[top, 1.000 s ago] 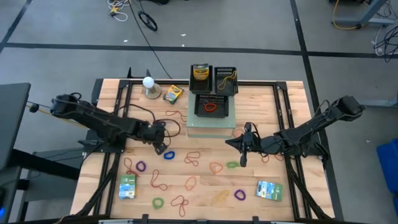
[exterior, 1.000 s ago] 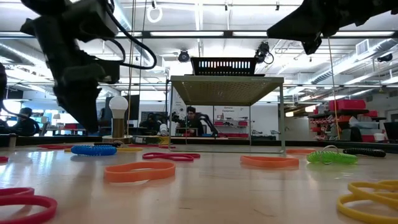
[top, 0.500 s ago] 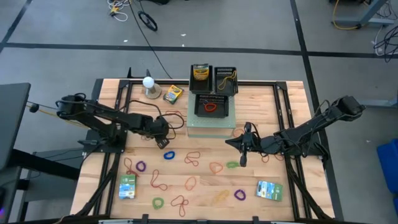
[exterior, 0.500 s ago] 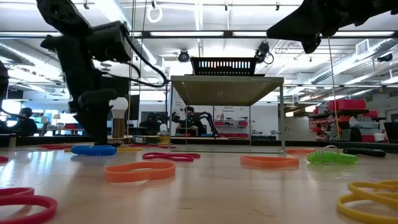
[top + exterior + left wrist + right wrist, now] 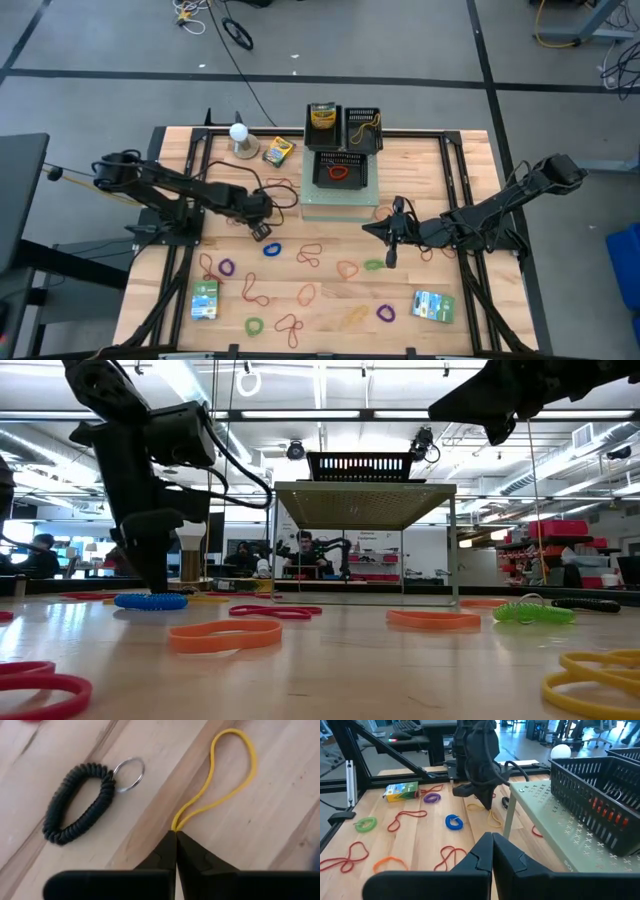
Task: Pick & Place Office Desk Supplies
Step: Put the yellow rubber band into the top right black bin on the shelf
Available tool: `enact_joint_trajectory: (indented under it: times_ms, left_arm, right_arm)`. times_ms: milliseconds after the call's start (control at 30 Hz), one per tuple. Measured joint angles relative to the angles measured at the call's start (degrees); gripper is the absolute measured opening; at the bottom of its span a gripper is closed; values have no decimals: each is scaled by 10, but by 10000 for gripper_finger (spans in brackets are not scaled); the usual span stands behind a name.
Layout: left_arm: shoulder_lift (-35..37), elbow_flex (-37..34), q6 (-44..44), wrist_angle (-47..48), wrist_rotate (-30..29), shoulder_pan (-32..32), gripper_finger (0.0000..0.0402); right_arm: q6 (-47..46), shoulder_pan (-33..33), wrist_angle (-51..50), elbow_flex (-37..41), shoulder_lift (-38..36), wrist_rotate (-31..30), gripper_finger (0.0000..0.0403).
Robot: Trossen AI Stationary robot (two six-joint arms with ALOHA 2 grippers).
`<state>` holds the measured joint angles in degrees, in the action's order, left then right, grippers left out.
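My left gripper (image 5: 175, 834) is down at the table, left of centre (image 5: 262, 226), shut on a yellow rubber band (image 5: 220, 775). A black coil band with a key ring (image 5: 75, 802) lies beside it, and a blue coil band (image 5: 150, 600) is close by. Many coloured rubber bands (image 5: 308, 293) lie scattered on the wood. A crayon box (image 5: 278, 151) lies at the far left, and another (image 5: 322, 117) sits in a basket. Flat packets (image 5: 205, 298) (image 5: 432, 305) lie near the front. My right gripper (image 5: 368, 229) hangs shut above the table's middle, touching nothing. My left gripper pinches the yellow band's narrow middle (image 5: 175, 823) between its two fingertips, where the loop's two strands run together. The fingers come steeply from above, along the loop. The rest of the loop (image 5: 240, 750) lies slack and flat on the wood.
Black mesh baskets (image 5: 345, 170) (image 5: 363, 128) stand on a pale green perforated stand (image 5: 555, 815) at the far middle. A white ball on a round base (image 5: 240, 133) stands at the far left. People sit in the room behind the table.
My left gripper has swung a little toward the table's right and far side and has come down to the wood beside the blue coil band. My right arm has not moved.
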<state>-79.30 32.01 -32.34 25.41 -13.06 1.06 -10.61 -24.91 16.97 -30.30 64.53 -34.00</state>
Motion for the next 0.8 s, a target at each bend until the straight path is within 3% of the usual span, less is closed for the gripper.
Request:
enact_joint_trajectory:
  times_ms: [233,467,800]
  left_arm:
    - [64,-1,-1,29,-2,-20,4]
    - [119,-1,-15,15,-26,-105,5]
    - [99,0,-5,-221,-73,-221,5]
  right_arm:
    - [0,0,0,0,0,0,6]
    - [4,0,0,0,0,-1,6]
    - [-3,3,4,0,11,1,8]
